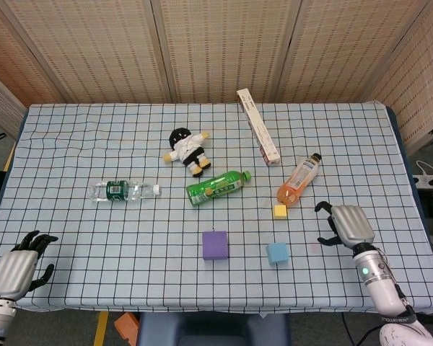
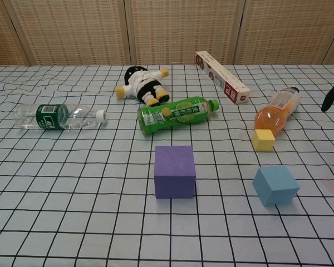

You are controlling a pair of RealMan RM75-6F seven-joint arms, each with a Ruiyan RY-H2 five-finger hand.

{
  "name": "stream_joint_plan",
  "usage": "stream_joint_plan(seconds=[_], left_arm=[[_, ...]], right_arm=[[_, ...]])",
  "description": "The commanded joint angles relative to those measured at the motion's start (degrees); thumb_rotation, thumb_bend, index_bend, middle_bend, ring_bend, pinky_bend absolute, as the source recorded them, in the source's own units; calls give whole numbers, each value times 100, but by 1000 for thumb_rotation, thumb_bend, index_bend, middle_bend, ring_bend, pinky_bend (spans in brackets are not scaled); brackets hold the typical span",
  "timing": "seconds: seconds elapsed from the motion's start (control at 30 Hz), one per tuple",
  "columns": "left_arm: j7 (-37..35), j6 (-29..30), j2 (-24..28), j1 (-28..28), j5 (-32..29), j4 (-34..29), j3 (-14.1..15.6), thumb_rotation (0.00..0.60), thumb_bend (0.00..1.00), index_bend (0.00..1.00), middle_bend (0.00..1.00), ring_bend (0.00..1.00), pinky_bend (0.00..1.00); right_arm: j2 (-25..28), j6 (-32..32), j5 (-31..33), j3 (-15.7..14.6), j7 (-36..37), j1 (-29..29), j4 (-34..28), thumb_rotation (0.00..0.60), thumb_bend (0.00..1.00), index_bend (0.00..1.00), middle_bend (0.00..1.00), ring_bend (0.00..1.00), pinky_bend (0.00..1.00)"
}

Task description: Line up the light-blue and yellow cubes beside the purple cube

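Your right robot hand (image 1: 348, 224) hangs over the right side of the worktop (image 1: 79, 144), palm down, dark fingers (image 1: 323, 209) curled toward the middle of the cloth and holding nothing; in the chest view only a dark fingertip shows at the right edge. Your left robot hand (image 1: 16, 266) sits at the near left corner, above the checked cloth, fingers loosely apart and empty.

Nearest your right robot hand is the light-blue cube (image 1: 277, 252), lying to its left and a little nearer you, apart from it. Just beyond that cube sits the small yellow cube (image 1: 279, 211), touching or almost touching the base of the orange drink bottle (image 1: 299, 180), which lies on its side with its cap pointing away. The purple cube (image 1: 216, 244) stands left of the light-blue one, well apart from it and from the yellow one.

Farther out, a green bottle (image 1: 214, 187) lies on its side beyond the purple cube, a plush doll (image 1: 188, 150) behind it, a long narrow box (image 1: 257, 135) toward the back, and a clear water bottle (image 1: 123, 191) on its side at the left.
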Motion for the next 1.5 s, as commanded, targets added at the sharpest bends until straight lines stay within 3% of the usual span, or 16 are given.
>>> stream_joint_plan(seconds=[0.03, 0.47, 0.87, 1.5], left_arm=[[30, 39, -6, 6, 25, 7, -3, 600, 424, 238, 194, 97, 365], [-164, 147, 174, 53, 154, -206, 24, 600, 422, 223, 155, 97, 358], [-37, 167, 239, 73, 75, -311, 7, 600, 420, 228, 168, 96, 370], [6, 125, 237, 84, -135, -317, -41, 600, 421, 228, 169, 97, 373]], right_arm=[[37, -160, 139, 25, 188, 176, -95, 600, 0, 327, 888, 783, 1000], [-240, -676, 250, -149, 781, 509, 164, 600, 0, 326, 888, 783, 1000], [-105, -1087, 161, -439, 1003, 737, -65, 600, 0, 326, 888, 783, 1000], [-319, -1274, 59, -766, 1225, 945, 180, 600, 0, 326, 888, 783, 1000]])
